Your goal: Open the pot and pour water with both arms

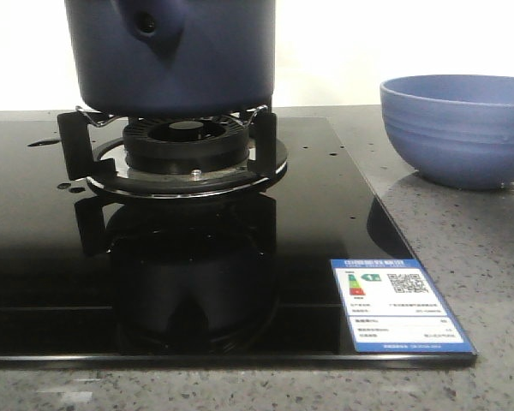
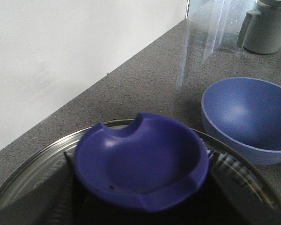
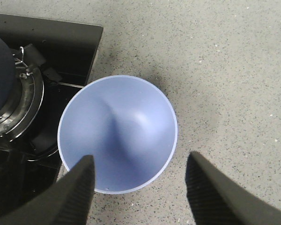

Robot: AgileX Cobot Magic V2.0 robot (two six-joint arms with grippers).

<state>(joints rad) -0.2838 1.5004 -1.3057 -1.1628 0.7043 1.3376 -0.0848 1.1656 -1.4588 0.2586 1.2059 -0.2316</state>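
The pot (image 1: pixel 176 56) sits on the burner stand (image 1: pixel 176 145) of the black cooktop (image 1: pixel 51 257). It looks heavy, rigid and matte, so probably not slippery; I'd grab the lid's blue knob (image 2: pixel 140 161) and the handle stub (image 1: pixel 150 26). The right pincer (image 3: pixel 140 187) hangs spread wide above the light-blue bowl (image 3: pixel 117 133), beside the pot. Can't tell the left pincer's state, its fingers are only dark blurs on either side of the lid's knob

Bright, even lighting overall. Front view backlit: white wall (image 1: pixel 394 43) blown out, pot (image 1: pixel 176 51) dark and soft-focus, hob glass (image 1: pixel 43 248) mirror-sharp with burner reflection. Left wrist view: streaky glare on counter (image 2: pixel 196 51), lid knob (image 2: pixel 140 161) slightly blurred. Right wrist view: crisp; right gripper (image 3: pixel 140 187) fingers out of focus, shadow inside bowl (image 3: pixel 117 133) just ahead.
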